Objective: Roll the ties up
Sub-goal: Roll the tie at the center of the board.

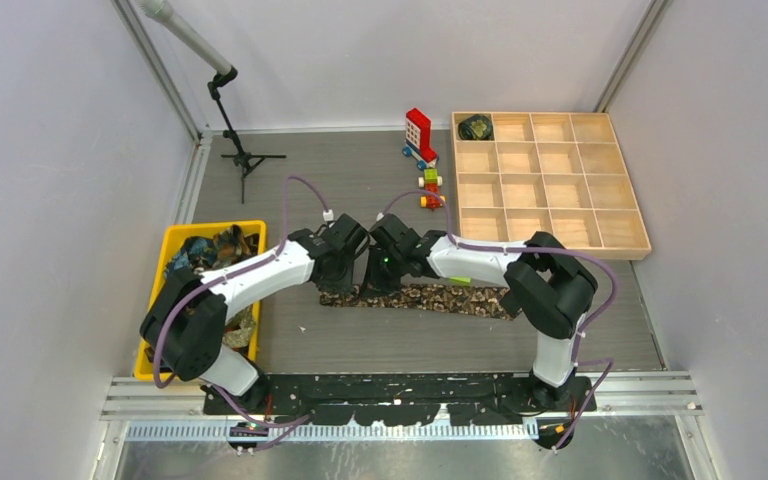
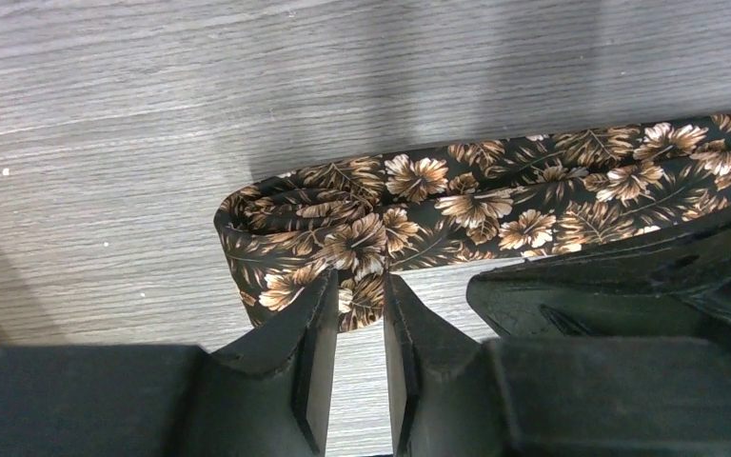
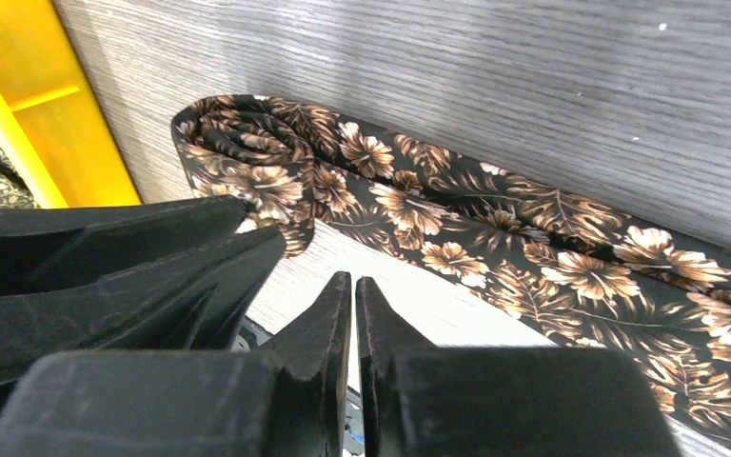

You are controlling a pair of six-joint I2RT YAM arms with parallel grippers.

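A brown-tan leaf-patterned tie (image 1: 440, 298) lies flat across the table in front of both arms. Its left end is rolled into a small loose coil (image 2: 295, 214), which also shows in the right wrist view (image 3: 247, 143). My left gripper (image 1: 343, 272) sits at that coil, its jaws (image 2: 360, 278) nearly closed with the coil just beyond the tips, not yet held. My right gripper (image 1: 380, 278) is just right of it, shut and empty (image 3: 353, 278), hovering beside the flat part of the tie (image 3: 533, 248). A dark rolled tie (image 1: 476, 127) sits in the wooden tray's far-left compartment.
A yellow bin (image 1: 210, 228) holding more ties stands at the left, close to the coil (image 3: 29, 114). The wooden compartment tray (image 1: 560, 250) is at the back right. Red-and-white toy bricks (image 1: 418, 133) and small toys lie beside it. A tripod stand (image 1: 240, 155) is at the back left.
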